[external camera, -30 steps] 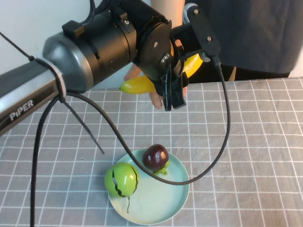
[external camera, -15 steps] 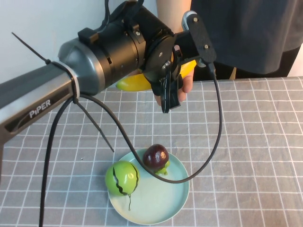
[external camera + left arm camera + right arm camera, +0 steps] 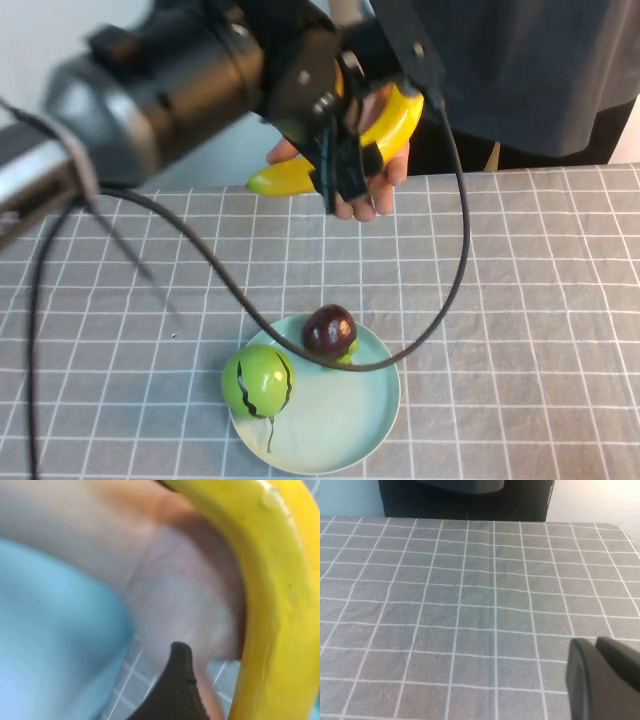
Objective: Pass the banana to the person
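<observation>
High view: left gripper [image 3: 345, 165] hides banana [image 3: 290, 176] middle.

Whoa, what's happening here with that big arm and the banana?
The robot's left pincer is passing a yellow banana to the person across the table; their open hand is cupped right under it. A green striped fruit and a dark purple fruit sit on the plate. The right pincer hangs over bare cloth.
</observation>
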`<state>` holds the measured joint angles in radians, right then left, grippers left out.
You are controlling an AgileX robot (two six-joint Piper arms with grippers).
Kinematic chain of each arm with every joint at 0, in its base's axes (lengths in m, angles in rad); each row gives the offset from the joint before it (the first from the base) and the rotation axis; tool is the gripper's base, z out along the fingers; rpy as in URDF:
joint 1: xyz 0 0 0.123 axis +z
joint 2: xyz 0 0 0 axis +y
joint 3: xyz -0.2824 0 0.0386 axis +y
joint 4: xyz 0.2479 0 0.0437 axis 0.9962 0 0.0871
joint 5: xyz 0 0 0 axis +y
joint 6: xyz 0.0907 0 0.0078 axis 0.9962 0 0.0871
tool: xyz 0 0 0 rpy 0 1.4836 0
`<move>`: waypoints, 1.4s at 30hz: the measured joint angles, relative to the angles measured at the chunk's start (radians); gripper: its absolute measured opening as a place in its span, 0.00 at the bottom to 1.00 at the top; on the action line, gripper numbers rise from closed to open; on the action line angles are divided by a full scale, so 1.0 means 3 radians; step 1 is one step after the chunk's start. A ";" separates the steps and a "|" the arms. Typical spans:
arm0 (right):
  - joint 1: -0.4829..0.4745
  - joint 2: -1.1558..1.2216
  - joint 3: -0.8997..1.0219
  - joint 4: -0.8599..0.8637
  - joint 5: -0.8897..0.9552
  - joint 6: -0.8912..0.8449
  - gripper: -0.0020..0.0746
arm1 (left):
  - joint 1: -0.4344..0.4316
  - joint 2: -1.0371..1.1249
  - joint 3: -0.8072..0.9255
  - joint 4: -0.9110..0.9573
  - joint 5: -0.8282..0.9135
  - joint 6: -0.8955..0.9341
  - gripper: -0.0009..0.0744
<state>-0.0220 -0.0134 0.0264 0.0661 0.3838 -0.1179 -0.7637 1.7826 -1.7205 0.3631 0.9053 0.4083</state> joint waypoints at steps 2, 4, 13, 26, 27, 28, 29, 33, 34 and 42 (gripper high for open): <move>0.0000 0.0000 0.0000 0.0000 0.0000 0.0000 0.02 | -0.0007 -0.0153 0.0000 0.0044 0.0074 -0.0127 0.79; 0.0000 0.0000 0.0000 0.0000 0.0000 0.0000 0.02 | -0.0007 -0.0308 0.0014 0.0052 0.0143 -0.0299 0.78; 0.0000 0.0000 0.0000 0.0000 0.0000 0.0000 0.02 | -0.0007 -0.1539 0.0979 0.0081 0.0222 -0.1241 0.12; 0.0000 0.0000 0.0000 0.0000 0.0000 0.0000 0.02 | -0.0007 -0.3418 0.2849 0.0130 -0.0177 -0.2376 0.01; 0.0000 0.0000 0.0000 0.0000 0.0000 0.0000 0.02 | -0.0007 -0.3504 0.2932 0.0123 -0.0186 -0.2518 0.01; 0.0000 0.0000 0.0000 0.0000 0.0000 0.0000 0.02 | -0.0007 -0.3574 0.3026 0.0116 -0.0195 -0.2653 0.01; 0.0000 0.0000 0.0000 0.0000 0.0000 0.0000 0.02 | -0.0007 -0.3627 0.3107 0.0115 -0.0195 -0.2749 0.01; 0.0000 0.0000 0.0000 0.0000 0.0000 0.0000 0.02 | -0.0007 -0.3683 0.3257 0.0115 0.0021 -0.2879 0.01; 0.0000 0.0000 0.0000 0.0000 0.0000 0.0000 0.02 | -0.0007 -0.3683 0.3263 0.0115 0.0080 -0.2885 0.01; 0.0000 0.0000 0.0000 0.0000 0.0000 0.0000 0.02 | -0.0007 -0.3827 0.3453 0.0547 -0.0133 -0.3137 0.01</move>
<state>-0.0220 -0.0134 0.0264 0.0661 0.3838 -0.1179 -0.7657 0.6345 -0.6847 0.5272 0.8654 -0.5326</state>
